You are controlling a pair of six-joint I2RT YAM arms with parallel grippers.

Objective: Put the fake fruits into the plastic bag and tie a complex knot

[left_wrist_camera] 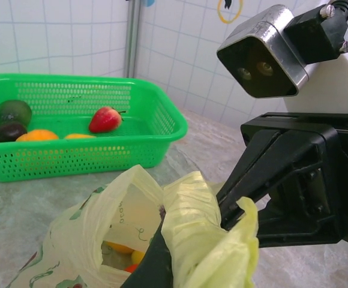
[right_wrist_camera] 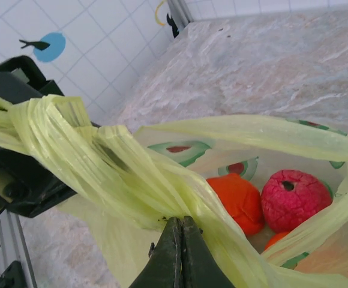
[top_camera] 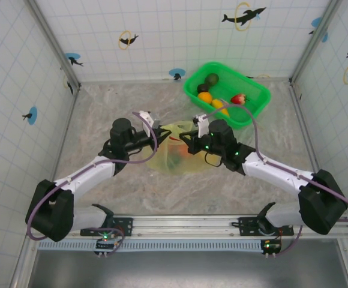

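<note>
Right tool [right_wrist_camera: 181, 234] is closed tight on one plastic bag [right_wrist_camera: 264, 129] handle; left tool [left_wrist_camera: 156, 258] is at the same bunched strip.

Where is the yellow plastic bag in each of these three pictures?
Top view: the plastic bag lies in the middle of the picture, on the table.
Left wrist view: bottom centre, mouth open, in front of the green basket.
Right wrist view: across the lower half, fruit inside.
Shared landmark: the bag's bunched handles, gathered at its top.
</note>
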